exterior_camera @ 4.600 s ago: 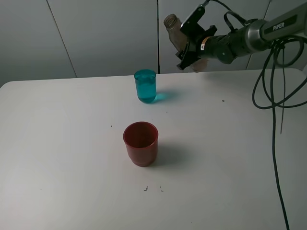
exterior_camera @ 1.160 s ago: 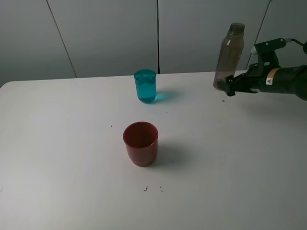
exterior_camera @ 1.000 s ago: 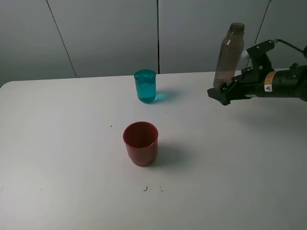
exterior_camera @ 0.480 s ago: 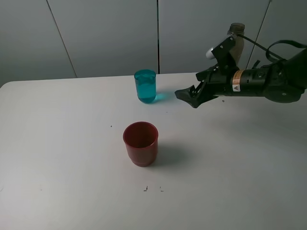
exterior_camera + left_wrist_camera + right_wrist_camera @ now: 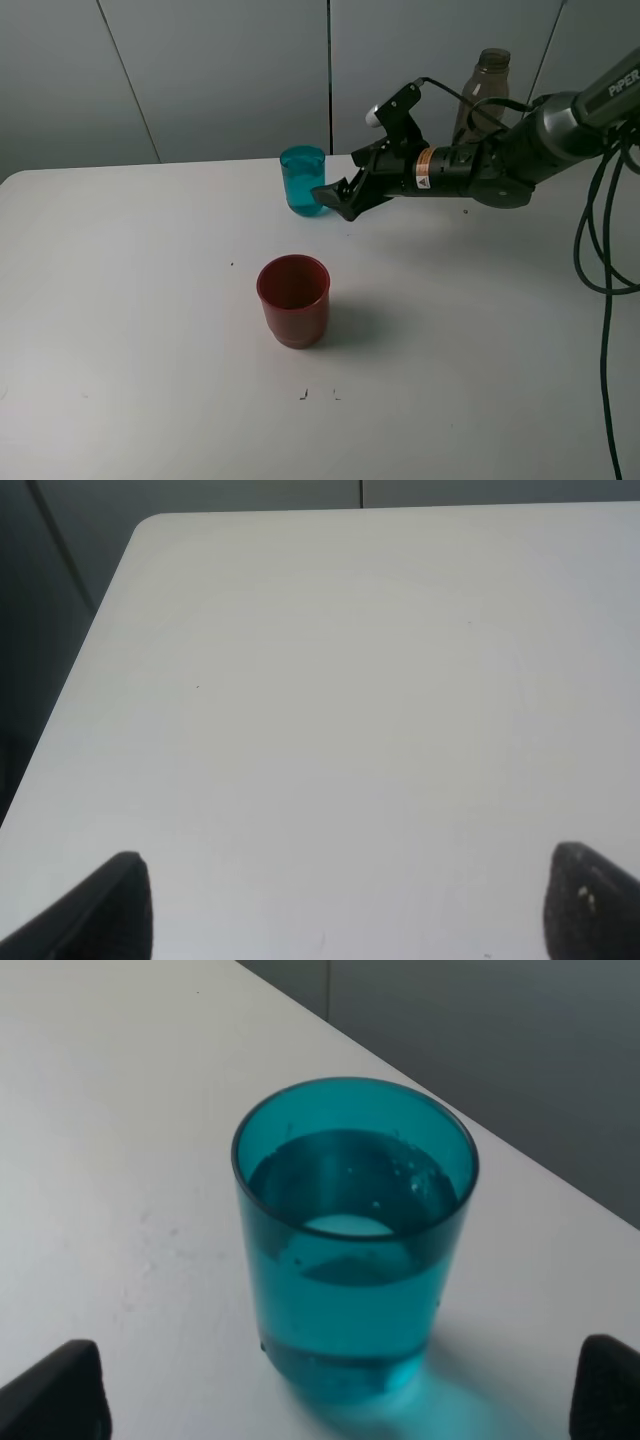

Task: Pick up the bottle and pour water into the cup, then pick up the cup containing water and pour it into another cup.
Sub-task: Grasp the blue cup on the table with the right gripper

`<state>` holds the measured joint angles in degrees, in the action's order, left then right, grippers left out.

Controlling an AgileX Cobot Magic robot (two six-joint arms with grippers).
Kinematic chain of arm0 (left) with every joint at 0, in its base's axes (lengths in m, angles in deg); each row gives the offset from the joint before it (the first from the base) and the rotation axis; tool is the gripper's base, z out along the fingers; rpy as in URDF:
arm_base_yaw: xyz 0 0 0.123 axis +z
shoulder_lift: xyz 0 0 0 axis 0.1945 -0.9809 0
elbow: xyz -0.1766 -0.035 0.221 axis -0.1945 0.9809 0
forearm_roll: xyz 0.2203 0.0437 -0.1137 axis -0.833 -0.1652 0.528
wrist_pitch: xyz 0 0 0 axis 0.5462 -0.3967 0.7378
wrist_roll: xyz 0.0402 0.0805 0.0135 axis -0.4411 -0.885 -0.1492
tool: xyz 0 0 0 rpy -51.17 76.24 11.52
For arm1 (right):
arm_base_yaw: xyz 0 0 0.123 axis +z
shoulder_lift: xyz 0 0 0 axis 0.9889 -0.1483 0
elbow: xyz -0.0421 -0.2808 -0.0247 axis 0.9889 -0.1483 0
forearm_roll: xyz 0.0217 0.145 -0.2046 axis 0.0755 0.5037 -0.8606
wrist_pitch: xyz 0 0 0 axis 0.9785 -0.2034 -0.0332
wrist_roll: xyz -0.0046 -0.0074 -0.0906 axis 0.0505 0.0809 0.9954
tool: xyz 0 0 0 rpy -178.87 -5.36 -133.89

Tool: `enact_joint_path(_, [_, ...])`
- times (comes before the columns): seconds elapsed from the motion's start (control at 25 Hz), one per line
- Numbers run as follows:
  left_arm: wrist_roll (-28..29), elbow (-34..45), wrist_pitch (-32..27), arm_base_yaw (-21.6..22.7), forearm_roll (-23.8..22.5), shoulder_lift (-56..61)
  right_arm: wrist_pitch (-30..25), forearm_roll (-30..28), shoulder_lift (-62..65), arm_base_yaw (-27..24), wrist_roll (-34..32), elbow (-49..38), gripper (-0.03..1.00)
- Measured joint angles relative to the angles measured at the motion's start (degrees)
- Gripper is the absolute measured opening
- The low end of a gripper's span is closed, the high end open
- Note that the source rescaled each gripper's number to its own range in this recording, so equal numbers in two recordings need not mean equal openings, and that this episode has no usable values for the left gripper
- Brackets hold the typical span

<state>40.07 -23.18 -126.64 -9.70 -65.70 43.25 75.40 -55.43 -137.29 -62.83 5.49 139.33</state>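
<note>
Our right gripper [image 5: 333, 200] is wide open and holds nothing. It lies low over the table [image 5: 150, 300], just to the right of the teal-blue cup [image 5: 302, 180], with its tips close to the cup's wall. The wrist view shows the cup centred between the two spread fingers, upright and well filled with water [image 5: 360, 1200].

To do this grasp well, we judge we should slide in level until the fingers bracket the cup at mid-height. Then we close gently and evenly, because the thin plastic may flex and the water sits near the rim. A nudge before closing could push or tip the cup, so we should keep the approach slow and straight.

The red cup [image 5: 293, 298] stands empty nearer to us and slightly left, well apart from the teal one. The path between them looks open.

The bottle [image 5: 483, 85] stands upright at the far right, behind the right arm, which hides its lower part. A careless elbow swing on the lift could catch it.

Our left gripper [image 5: 352, 900] is also released and empty. It hangs over bare table, away from the work.
</note>
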Motion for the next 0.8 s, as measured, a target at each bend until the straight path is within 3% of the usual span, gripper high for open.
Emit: enact_joint_path(0.8, [0.0, 0.0, 0.0, 0.0, 0.0, 0.0, 0.33, 4.61, -11.88, 3.05, -0.71, 12.38, 1.0])
